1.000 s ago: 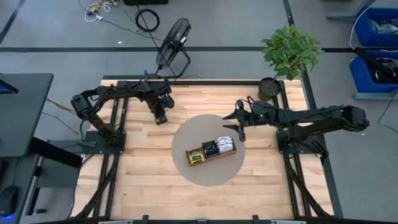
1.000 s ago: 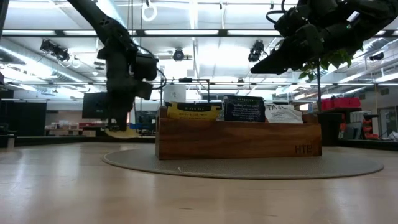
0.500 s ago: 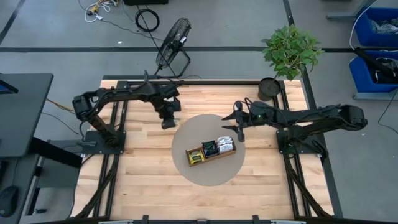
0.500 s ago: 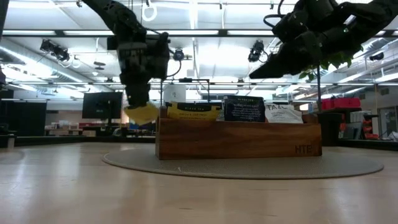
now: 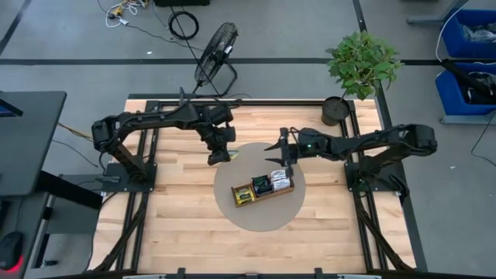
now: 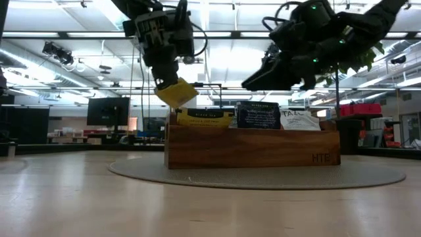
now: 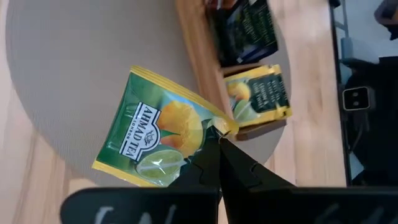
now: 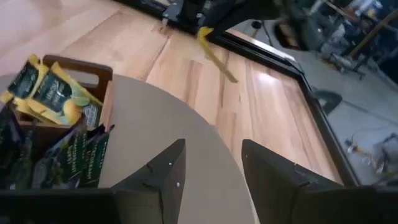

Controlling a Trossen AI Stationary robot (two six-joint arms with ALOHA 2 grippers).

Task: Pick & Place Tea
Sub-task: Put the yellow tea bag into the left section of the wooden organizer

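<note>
Tea sachet [image 7: 158, 137] pinched in left pincer [image 7: 214, 140].

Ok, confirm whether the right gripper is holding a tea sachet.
No: the right gripper hangs open and empty above the round mat.

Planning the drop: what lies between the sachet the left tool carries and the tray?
Only bare round mat, seen in the high view, separates the sachet in the left tool from the tray.
</note>
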